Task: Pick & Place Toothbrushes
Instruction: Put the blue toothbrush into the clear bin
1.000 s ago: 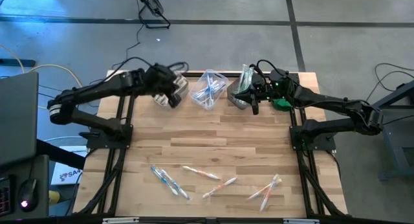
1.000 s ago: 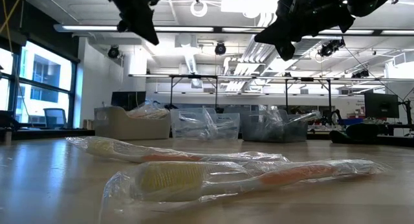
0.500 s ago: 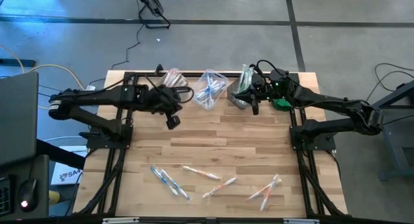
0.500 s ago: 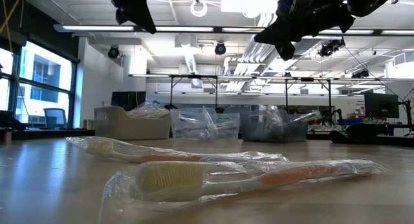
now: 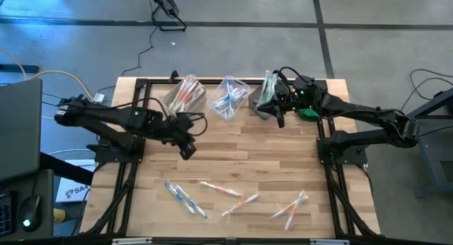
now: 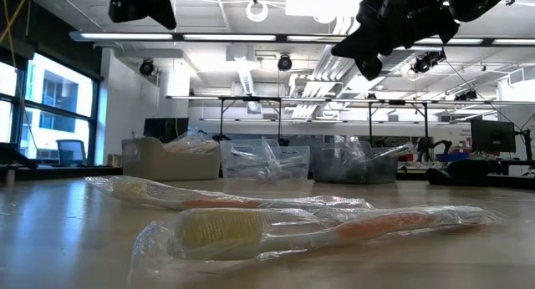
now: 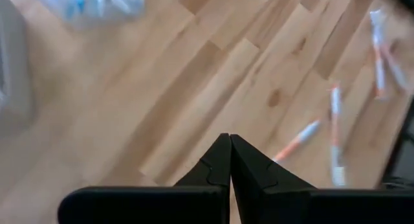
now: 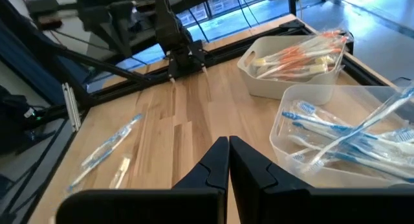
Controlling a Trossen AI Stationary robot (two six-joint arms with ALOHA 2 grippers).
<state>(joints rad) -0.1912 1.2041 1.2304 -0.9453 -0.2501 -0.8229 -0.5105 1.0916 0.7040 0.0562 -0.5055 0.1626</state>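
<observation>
Risk entry: left gripper [image 5: 188,151], fingers pressed together and empty, hangs above bare table [image 5: 233,156]; loose toothbrushes [image 5: 241,203] lie well ahead of its fingertips. Slippery wrappers may slide from a shallow pinch. Right gripper [image 5: 277,116], likewise closed, waits beside bins [image 5: 228,98].

Motion-blurred toothbrushes [image 7: 333,133] in left wrist view, colours perhaps orange, left claw [image 6: 142,5] cropped overhead

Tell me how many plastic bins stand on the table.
3, in a row at the far edge: left bin with orange toothbrushes, middle bin with blue ones, right bin partly under the right arm.
</observation>
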